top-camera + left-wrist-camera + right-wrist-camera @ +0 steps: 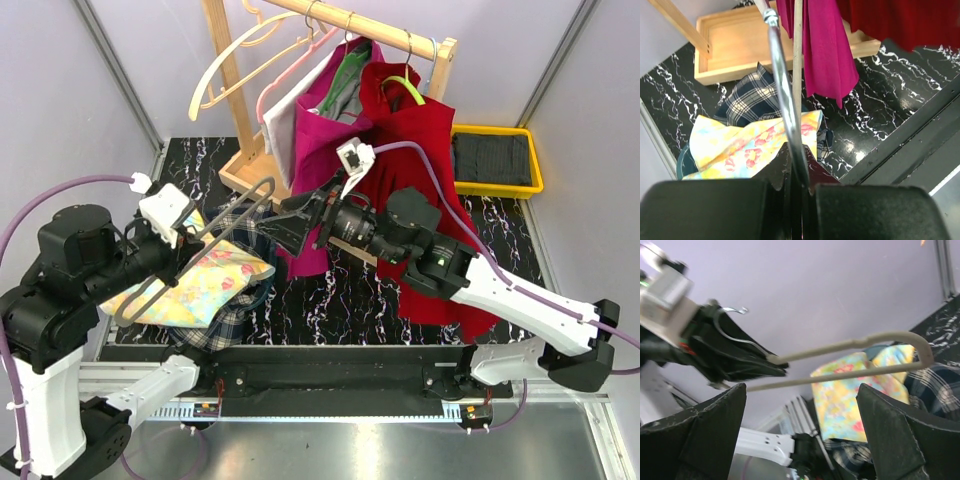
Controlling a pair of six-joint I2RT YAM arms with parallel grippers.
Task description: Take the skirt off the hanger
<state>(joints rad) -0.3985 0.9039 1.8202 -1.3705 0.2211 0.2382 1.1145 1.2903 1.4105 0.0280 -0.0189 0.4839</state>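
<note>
At lower left, the left gripper (799, 186) is pinching the hanger (830, 348) tight, while the right gripper (801, 387) is gaping wide open, holding nothing, near the flowery skirt (205, 280).

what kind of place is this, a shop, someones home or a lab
Most likely a robotics lab cell dressed as a clothes corner: plain grey panel walls box in a marbled black table, with a wooden garment rack and a yellow bin on it.

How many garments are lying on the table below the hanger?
2: a yellow floral skirt on top, and a navy plaid garment under it, showing at its edges. Others could be hidden beneath.
</note>
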